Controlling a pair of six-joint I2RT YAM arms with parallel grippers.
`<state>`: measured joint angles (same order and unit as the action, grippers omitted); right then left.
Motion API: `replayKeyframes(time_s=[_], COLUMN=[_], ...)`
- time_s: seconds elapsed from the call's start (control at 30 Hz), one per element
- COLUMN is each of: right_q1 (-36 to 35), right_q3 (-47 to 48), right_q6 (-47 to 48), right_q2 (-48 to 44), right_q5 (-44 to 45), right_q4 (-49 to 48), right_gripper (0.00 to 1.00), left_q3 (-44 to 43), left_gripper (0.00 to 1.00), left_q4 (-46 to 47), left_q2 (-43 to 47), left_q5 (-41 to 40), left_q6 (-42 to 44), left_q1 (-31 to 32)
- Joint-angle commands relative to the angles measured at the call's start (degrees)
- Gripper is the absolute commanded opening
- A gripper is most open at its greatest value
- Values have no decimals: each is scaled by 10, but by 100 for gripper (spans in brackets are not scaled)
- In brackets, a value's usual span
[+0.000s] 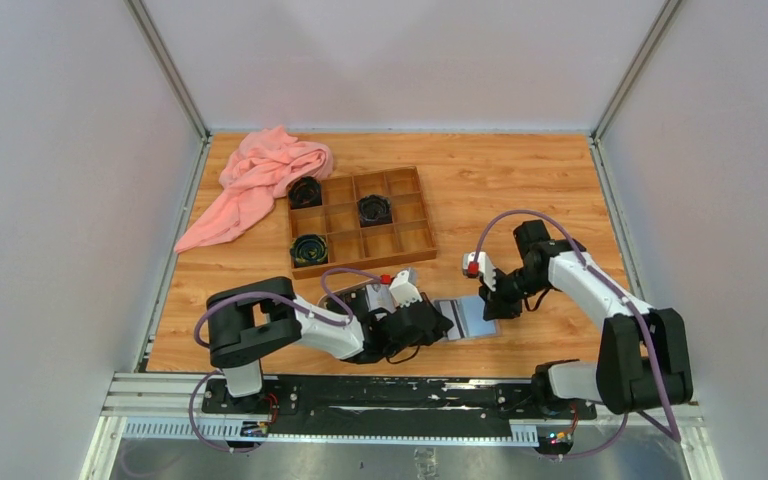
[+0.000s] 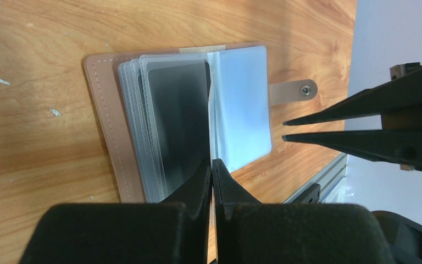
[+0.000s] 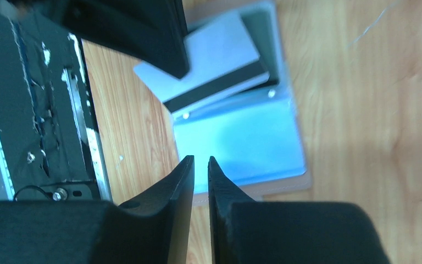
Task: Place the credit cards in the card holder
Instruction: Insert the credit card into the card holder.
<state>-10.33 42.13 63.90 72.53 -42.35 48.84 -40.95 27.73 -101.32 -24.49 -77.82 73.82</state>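
Observation:
The card holder (image 1: 472,320) lies open on the table between my grippers, tan cover (image 2: 101,110) down, clear sleeves up, snap strap (image 2: 306,89) to one side. My left gripper (image 2: 212,163) is shut on the edge of a credit card (image 2: 178,126). In the right wrist view this card (image 3: 220,60) is pale with a black stripe and sits partly in a sleeve of the holder (image 3: 242,137). My right gripper (image 3: 200,158) hovers over the holder's other edge, its jaws nearly closed and empty. It also shows in the top view (image 1: 487,308). Another card, dark grey, is clearly visible in the holder's sleeves.
A brown wooden compartment box (image 1: 415,215) with black coiled items (image 1: 374,209) stands behind the holder. A pink cloth (image 1: 260,180) lies at the back left. The metal rail (image 3: 49,110) of the table's near edge is close to the holder.

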Motion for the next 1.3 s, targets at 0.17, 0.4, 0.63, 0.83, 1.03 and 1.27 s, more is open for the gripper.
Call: replayKeyframes(time_s=[0.17,0.4,0.63,0.83,1.03,1.27], right_q1=[18,18,18,9,8,7], right_q3=[0,10,14,15,15,16], right_q6=[-42,-67,-76,-81,-83,-85], right_q2=[93,127,140,148,147,145], right_q5=[93,120,125,132,131,129], right_q4=[-82,-94,-95,-95,-95,-96], right_gripper=[12,11,10,10,10,10], left_q3=[-13,-13,-22,-9,9,12], left_gripper=[0,0,0,0,0,0], left_q4=[-10,0,23,64,88,88], left_q2=[-30,-44,-66,-75,-63,-67], left_q5=[-53,-65,-36,-30,-34,-36], left_q6=[-31,-66,-81,-109,-117,-116], left_q1=[-10,-12,-11,-10,-9,-6])
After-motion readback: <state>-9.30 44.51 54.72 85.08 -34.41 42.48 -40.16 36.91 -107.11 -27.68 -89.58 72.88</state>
